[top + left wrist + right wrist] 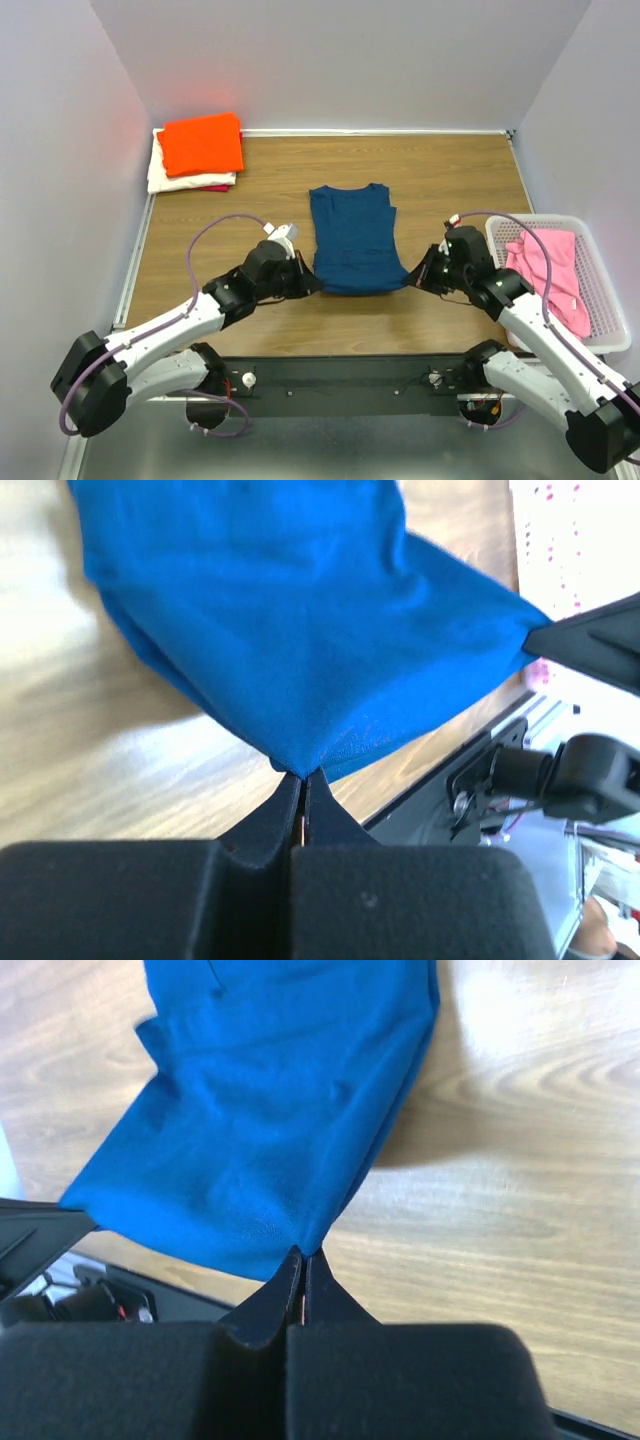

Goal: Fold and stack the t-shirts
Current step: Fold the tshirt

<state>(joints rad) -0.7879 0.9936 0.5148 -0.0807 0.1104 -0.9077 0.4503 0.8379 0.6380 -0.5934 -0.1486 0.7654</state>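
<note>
Wood worktop (440,170) boxed by grey walls. Reaching in from the bottom edge: left arm (200,315) and right arm (520,310), about equally near the cloth. At right edge: white basket (605,300), pink t-shirt (545,265) inside.

Centre frame: navy t-shirt (350,235), flat, long axis top-to-bottom, collar at the far end, hem at the near end toward the bases. Upper left, a stack: orange t-shirt (200,143) on cream t-shirt (165,180), red t-shirt (213,188) a sliver beneath.

Clamped shut on the hem's lower-left corner: left jaws. Same for right jaws on the lower-right corner, hem drawn taut between them.

Likely next: carry hem up-frame toward collar, both sides level.

Pinch at the tips seen closest from the wrists. Collar and stack visible only from above.
</note>
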